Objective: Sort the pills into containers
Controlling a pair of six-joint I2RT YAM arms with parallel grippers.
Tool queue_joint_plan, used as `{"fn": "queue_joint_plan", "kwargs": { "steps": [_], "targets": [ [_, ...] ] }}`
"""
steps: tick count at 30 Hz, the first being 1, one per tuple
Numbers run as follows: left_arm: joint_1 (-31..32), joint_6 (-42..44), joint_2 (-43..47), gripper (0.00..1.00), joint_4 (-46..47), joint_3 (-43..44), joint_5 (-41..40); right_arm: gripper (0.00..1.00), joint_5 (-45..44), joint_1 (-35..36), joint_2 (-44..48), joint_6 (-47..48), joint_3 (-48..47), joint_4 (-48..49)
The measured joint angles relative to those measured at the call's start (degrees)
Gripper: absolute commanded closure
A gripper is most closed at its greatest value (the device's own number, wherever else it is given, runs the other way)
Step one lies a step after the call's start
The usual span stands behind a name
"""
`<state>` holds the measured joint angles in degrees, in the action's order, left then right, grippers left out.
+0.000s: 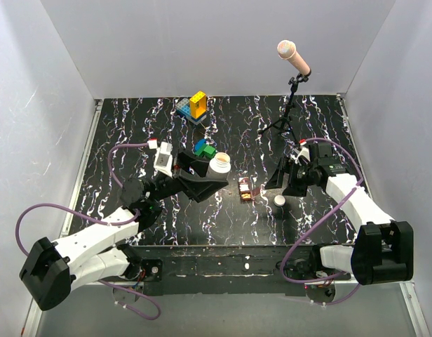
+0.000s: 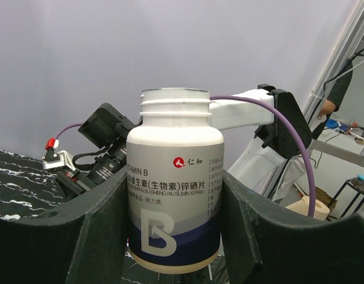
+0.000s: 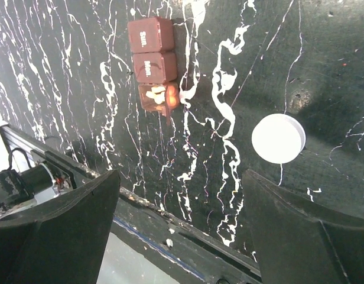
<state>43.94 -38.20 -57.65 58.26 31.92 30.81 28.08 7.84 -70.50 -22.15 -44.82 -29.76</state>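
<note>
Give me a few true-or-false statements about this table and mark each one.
1. The left claw holds a white bottle. True.
2. The bottle is capped. False: it is open, and a white cap lies on the table.
3. The right claw grips the box. False: it is open and empty, above the table.
4. One box compartment is open with pills in it. True.
5. The cap touches the box. False: they lie apart.
</note>
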Motion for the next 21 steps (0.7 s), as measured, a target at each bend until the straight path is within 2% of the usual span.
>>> {"fn": "queue_joint_plan", "kwargs": {
  "steps": [8,21],
  "targets": [
    [0.0,1.1,1.8,1.00,-6.1,0.0,1.2,0.09,-4.3,0.1,0.1,0.1,-1.9,-2.5],
    [0.0,4.9,5.9,1.00,-18.2,0.1,1.7,0.10,-20.7,2.4,-1.2,-0.5,-7.0,-10.3]
  ]
}}
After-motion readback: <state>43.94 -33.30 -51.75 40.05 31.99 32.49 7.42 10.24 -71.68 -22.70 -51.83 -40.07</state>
